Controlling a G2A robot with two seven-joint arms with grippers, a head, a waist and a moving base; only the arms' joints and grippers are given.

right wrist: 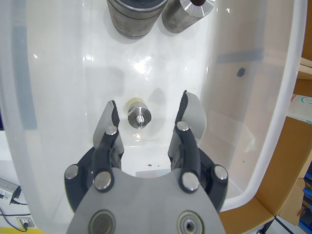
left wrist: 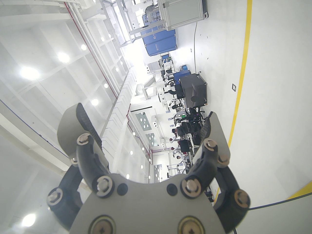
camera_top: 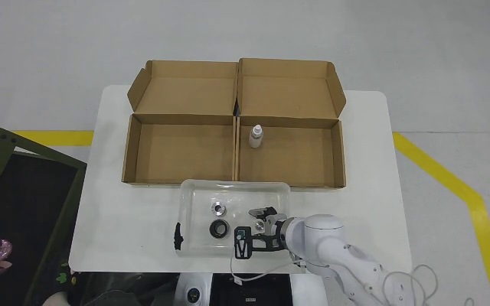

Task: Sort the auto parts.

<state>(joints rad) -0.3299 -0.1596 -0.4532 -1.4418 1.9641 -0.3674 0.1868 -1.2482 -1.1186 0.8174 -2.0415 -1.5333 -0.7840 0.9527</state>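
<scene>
A clear plastic bin (camera_top: 230, 184) at the table's front holds a dark ringed bearing cylinder (right wrist: 137, 8), a shiny metal sleeve (right wrist: 189, 5) and a small metal fitting with a cream end (right wrist: 138, 115). My right gripper (right wrist: 148, 99) is inside the bin, low over its floor, open. The small fitting lies between its fingers, nearer one pad and touching neither. The top view shows the right gripper (camera_top: 258, 227) just right of the bearing (camera_top: 220, 228) and the sleeve (camera_top: 219, 208). My left gripper (left wrist: 146, 113) is open and holds nothing, pointing into the room.
Two open cardboard boxes stand behind the bin: the left box (camera_top: 180, 153) bare, the right box (camera_top: 298, 157) holding a small white bottle-shaped part (camera_top: 256, 136). The bin's wall (right wrist: 243, 122) rises close beside one right finger. Bare table lies at both sides.
</scene>
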